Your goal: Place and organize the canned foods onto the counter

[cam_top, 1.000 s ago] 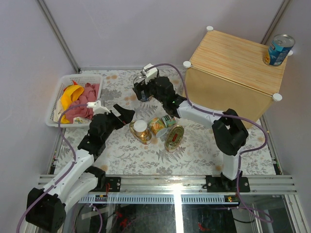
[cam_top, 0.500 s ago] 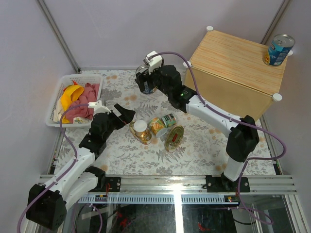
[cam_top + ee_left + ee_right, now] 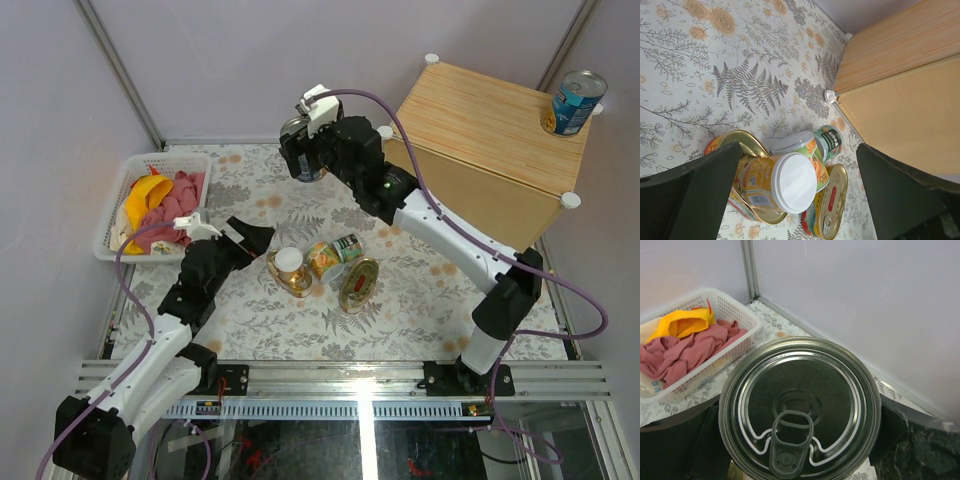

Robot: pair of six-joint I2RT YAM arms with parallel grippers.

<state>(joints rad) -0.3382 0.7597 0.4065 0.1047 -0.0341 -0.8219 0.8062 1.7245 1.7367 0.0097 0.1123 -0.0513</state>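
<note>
- The counter (image 3: 480,120), a pale wooden box, fills the upper right of the top view. A blue can (image 3: 577,102) stands upright at its far right corner.
- The white basket (image 3: 112,228), holding red and yellow cloths (image 3: 160,205), sits at the left edge on the floral table cover (image 3: 260,320).
- The right gripper (image 3: 303,165) is in the upper middle of the top view, left of the counter. Its fingers are clamped on either side of a silver-topped can (image 3: 800,405), whose ring-pull lid fills the lower centre of the right wrist view.
- The left gripper (image 3: 252,232) is spread wide with nothing between its fingers, just left of the cluster of cans at mid-frame.
- In that cluster a white-lidded can (image 3: 792,182) overlaps a flat gold tin (image 3: 747,145).
- An orange-labelled small can (image 3: 807,150) touches the white-lidded one, and a green-labelled small can (image 3: 830,141) is just beside it, toward the counter.
- A second gold tin (image 3: 827,207) lies flat at the cluster's lower right.
</note>
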